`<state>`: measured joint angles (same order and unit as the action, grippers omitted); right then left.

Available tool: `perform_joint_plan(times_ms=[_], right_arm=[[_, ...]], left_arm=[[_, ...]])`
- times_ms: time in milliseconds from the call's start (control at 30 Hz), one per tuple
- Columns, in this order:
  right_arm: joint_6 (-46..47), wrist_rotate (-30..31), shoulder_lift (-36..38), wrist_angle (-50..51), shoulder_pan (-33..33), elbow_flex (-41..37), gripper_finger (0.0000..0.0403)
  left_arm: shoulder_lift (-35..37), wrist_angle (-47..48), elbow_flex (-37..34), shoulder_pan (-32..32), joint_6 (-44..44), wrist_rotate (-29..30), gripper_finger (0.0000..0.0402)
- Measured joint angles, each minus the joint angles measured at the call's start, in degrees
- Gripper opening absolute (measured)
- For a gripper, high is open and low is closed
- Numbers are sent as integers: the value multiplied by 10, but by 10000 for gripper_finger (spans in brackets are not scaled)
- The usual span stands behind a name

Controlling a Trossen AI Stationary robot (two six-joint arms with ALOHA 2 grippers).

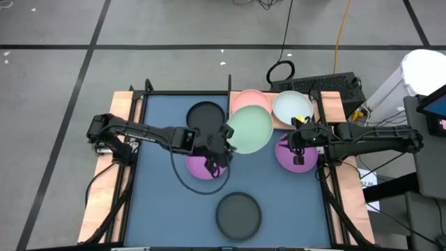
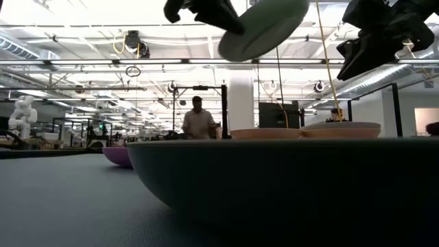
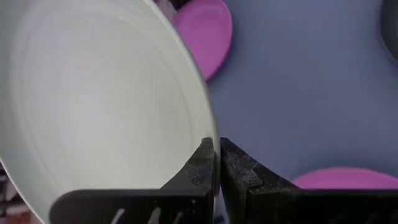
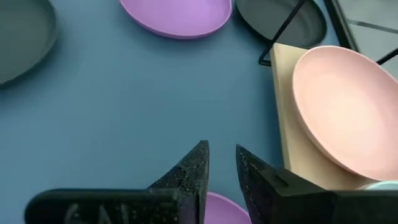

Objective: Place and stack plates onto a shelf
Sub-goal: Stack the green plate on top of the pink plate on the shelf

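The large blue mat (image 1: 160, 209) covers most of the table (image 1: 104, 188), and at its far right edge lies the shelf (image 1: 329, 108), a light wooden rectangular board. On the shelf sit a round shallow pink plastic plate (image 1: 249, 100) at the left and a bluish-white plate (image 1: 291, 107) to its right, side by side. On the mat lie a black plate (image 1: 205, 116) at the far left, another black plate (image 1: 238, 215) near the front middle, a purple plate (image 1: 203, 166) left of centre partly under the left arm, and a second purple plate (image 1: 293, 153) at the right, below the right gripper. The left gripper (image 1: 224, 143) is near the middle of the mat with its fingers (image 3: 202, 171) clenched on the rim of a pale green plate (image 1: 249, 130), which it holds tilted in the air, as the low view shows, just near of the shelf and overlapping the pink plate's near edge as seen from above. The right gripper (image 1: 300, 136) hangs above the right purple plate, close to the near edge of the shelf; its fingers (image 4: 189, 171) stand a little apart and hold nothing.
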<state>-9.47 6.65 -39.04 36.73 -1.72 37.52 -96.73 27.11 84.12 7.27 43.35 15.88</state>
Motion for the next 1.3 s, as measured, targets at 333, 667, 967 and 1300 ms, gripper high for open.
perform_joint_plan(times_ms=[333, 667, 967, 1300], right_arm=[[55, -7, 27, 0, 0, 0, 59], [45, -6, 83, 0, 0, 0, 6], [35, -5, 98, 0, 0, 0, 1], [26, -5, 99, -1, 0, 0, 0]], left_arm=[[0, -94, 0, -67, 34, -39, 9], [-27, -249, 1, -130, 14, -119, 9], [-95, -367, 1, -154, 2, -140, 9], [-180, -455, 47, -188, -46, -130, 9]])
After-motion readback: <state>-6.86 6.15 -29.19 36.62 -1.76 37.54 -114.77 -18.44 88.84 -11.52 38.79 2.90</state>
